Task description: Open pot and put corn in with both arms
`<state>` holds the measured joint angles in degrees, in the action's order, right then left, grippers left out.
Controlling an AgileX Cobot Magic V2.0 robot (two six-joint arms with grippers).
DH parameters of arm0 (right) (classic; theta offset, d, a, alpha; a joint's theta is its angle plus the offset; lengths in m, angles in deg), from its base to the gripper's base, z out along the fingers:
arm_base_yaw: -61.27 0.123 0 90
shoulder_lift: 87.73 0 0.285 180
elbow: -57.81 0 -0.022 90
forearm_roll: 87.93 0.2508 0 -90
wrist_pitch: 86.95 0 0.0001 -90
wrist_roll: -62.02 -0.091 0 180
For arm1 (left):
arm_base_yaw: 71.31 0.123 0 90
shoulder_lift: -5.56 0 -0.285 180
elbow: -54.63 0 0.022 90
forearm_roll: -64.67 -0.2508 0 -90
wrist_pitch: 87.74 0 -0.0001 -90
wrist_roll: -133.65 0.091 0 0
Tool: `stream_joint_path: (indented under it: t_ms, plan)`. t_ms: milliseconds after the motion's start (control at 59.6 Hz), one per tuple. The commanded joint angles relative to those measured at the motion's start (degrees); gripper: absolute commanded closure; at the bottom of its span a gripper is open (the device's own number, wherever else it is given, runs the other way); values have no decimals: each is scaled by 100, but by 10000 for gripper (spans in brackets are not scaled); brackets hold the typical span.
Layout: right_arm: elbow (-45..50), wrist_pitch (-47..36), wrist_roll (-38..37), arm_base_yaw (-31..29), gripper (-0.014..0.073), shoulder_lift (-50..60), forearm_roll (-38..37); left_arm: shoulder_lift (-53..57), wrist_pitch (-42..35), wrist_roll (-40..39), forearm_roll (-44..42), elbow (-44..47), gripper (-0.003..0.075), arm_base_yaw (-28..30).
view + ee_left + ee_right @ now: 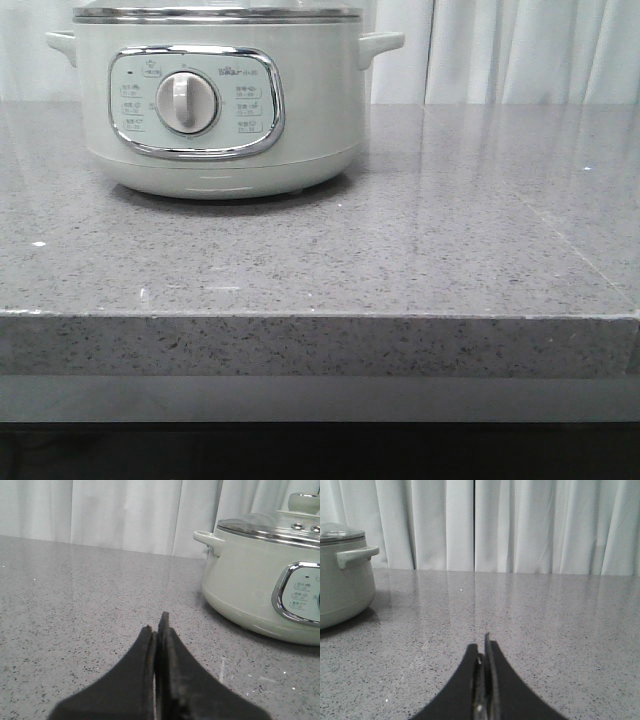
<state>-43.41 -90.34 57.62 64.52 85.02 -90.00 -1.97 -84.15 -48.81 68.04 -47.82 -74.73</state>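
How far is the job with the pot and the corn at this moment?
The lid sits on the pot. Both the left hand and the right hand are shut, holding nothing, low over the counter. This fits a pot never opened or one closed again with corn inside.

The place looked like a staged kitchen corner set up for robot trials, not a lived-in home. A grey speckled stone countertop (420, 250) with a thick square front edge ran across the scene, polished enough to mirror the backdrop. On its far left stood a pale green electric cooking pot (215, 100) with a chrome-framed control panel (196, 102), a round dial (186, 102) and a glass lid (265, 529) seated on its steel rim. Behind the counter hung plain white pleated curtains (520, 525) from side to side, hiding any wall, cupboards or window, as a test booth would.
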Motion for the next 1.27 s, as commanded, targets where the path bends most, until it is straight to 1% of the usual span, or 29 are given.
stream_joint_path:
  t_ms: [0, 268, 470, 1258]
  plan:
    - [0, -522, -53, -46, 661, 141, -116, 104, -470, -40, 41, 28, 741, 0]
    - [0, -546, -53, -405, 661, 141, -45, 104, -470, -40, 41, 28, 741, 0]
    - [0, -596, -53, -405, 661, 141, 141, 104, -470, -40, 41, 28, 741, 0]
    - [0, -596, -53, -405, 661, 141, 141, 104, -470, -40, 41, 28, 741, 0]
